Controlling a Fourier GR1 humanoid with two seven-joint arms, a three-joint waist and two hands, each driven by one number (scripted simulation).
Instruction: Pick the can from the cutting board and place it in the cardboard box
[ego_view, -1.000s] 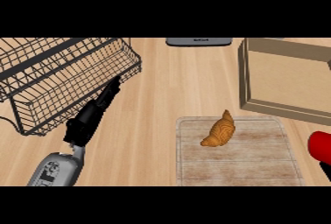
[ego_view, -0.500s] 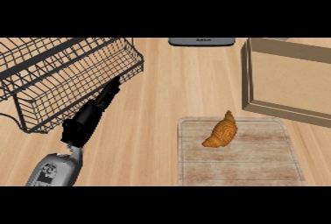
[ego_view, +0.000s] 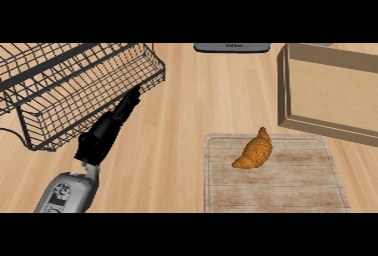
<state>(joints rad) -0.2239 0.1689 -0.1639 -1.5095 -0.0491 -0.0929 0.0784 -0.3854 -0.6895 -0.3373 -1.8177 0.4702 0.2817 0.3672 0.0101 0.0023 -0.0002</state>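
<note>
Straight, close-set fingers (ego_view: 130, 102) of the left hand (ego_view: 107, 132) hold nothing, tips by the wire basket (ego_view: 96, 80) at upper left. Open counter (ego_view: 184, 110) separates them from the cutting board (ego_view: 280, 185), lower right, bearing a croissant (ego_view: 253, 150). Cardboard box (ego_view: 325, 125) against the right edge; the can's place cannot be told

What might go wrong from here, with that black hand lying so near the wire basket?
1. The left hand has straight fingers right beside the basket; a sideways move might snag them in its wires.
2. No can shows in this view. Only a croissant lies on the board, so a grasp there might take the wrong thing.
3. The box stands just beyond the board; anything carried low might bump its wall.
</note>
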